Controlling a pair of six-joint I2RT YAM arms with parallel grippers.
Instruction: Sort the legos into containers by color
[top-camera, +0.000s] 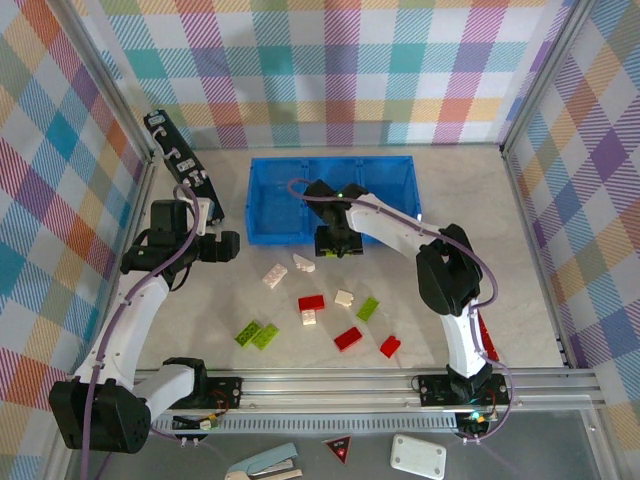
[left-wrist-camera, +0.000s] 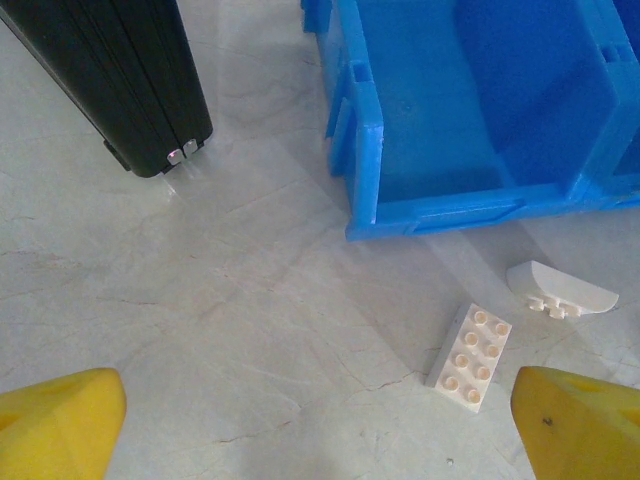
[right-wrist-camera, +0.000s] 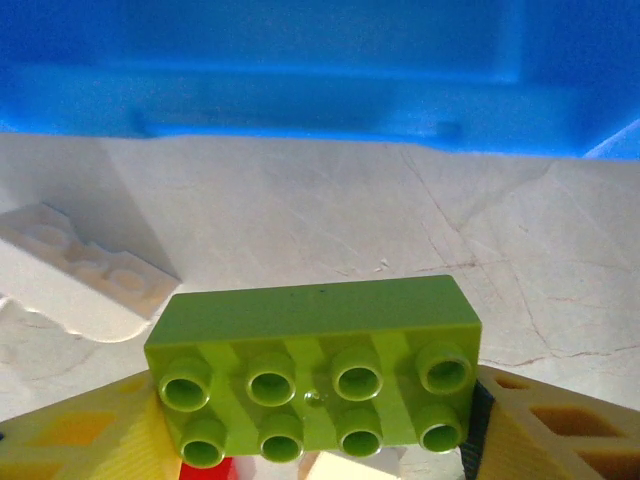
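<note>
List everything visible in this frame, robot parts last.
Tray: one, translucent blue, three compartments, far centre of the table.
White legos: four, loose before the tray.
Red legos: three, mid-table.
Green legos: three loose on the table; a fourth green lego held at the tray's near wall.
Black bar: one, left of the tray.
White box: one, below the near rail.
Left gripper: one, yellow fingers, open, left of the white legos.
Right gripper: one, shut on the green lego.
</note>
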